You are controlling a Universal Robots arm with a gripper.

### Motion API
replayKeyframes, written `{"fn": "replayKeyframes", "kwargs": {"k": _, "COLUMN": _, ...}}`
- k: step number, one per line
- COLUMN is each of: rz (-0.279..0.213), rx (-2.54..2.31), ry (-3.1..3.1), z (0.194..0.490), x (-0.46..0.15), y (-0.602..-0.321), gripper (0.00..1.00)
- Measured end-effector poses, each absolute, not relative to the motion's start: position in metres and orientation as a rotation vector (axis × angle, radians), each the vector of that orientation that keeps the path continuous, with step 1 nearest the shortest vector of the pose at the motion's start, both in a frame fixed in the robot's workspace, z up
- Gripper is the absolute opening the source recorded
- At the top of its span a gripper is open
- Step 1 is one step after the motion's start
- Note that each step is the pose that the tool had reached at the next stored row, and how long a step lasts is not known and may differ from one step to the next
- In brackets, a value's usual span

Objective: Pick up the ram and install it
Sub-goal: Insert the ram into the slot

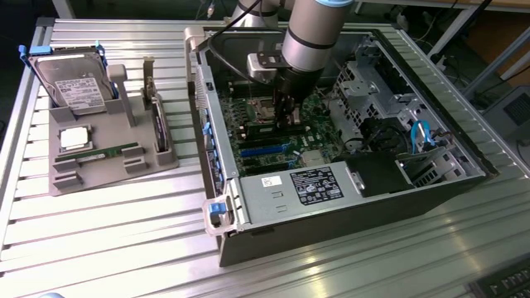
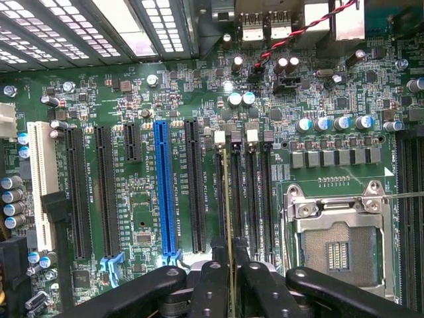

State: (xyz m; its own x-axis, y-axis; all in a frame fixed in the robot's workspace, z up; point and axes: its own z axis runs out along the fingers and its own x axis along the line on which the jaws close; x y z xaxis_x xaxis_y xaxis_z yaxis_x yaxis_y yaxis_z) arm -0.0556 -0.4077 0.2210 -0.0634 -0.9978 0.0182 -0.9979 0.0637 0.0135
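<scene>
Wrist view: the pincer (image 2: 228, 260) is pinched narrow on the ram (image 2: 228, 199), seen edge-on over the long black slots (image 2: 255, 199) beside the empty chip socket (image 2: 338, 248). If the ram tilts or sits a bit off its slot, pushing could jam it or bend it.

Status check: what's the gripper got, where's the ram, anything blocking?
Arm's gripper shut on the ram stick. Stick edge-on, lined up along the memory slots; seated or not, cannot tell. Red-black wire well away from the slots.
</scene>
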Motion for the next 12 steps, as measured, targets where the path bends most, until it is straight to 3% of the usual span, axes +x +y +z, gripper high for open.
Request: {"fn": "replayKeyframes", "kwargs": {"k": 12, "rz": 0.005, "rx": 2.134, "ry": -2.273, "z": 0.2185, "x": -0.0554, "y": -0.4077, "gripper": 0.14}}
